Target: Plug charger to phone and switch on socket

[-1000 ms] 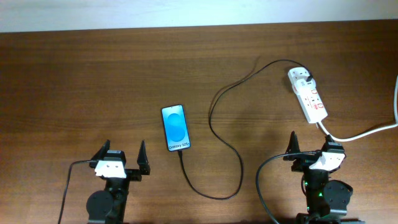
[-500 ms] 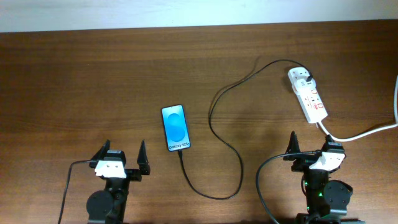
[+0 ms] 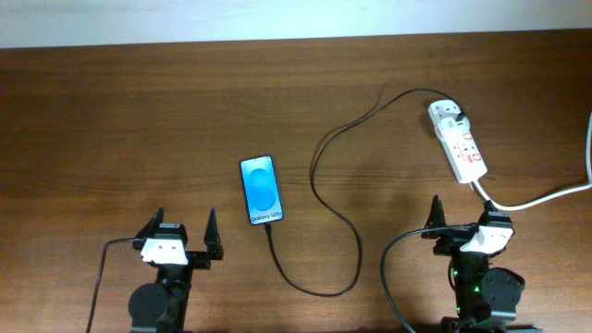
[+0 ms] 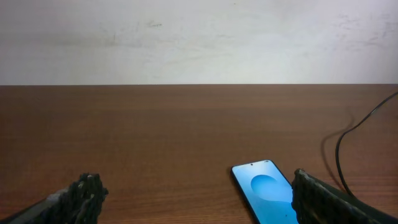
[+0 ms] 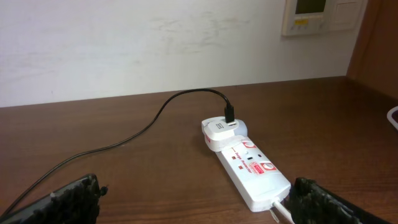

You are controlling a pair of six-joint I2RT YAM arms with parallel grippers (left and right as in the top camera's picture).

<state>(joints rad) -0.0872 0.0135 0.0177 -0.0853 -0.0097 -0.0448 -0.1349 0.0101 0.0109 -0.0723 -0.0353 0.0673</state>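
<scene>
The phone lies face up on the table, blue screen lit; it also shows in the left wrist view. The thin black charger cable runs from the phone's near end in a loop to the white socket strip at the far right, where its black plug sits in a white adapter. The cable's tip appears seated in the phone's near end. My left gripper is open and empty, near and left of the phone. My right gripper is open and empty, just near of the socket.
The socket's thick white cord runs off to the right edge. A white wall stands behind the table's far edge. A wall panel hangs at upper right. Black robot wires lie near the arm bases.
</scene>
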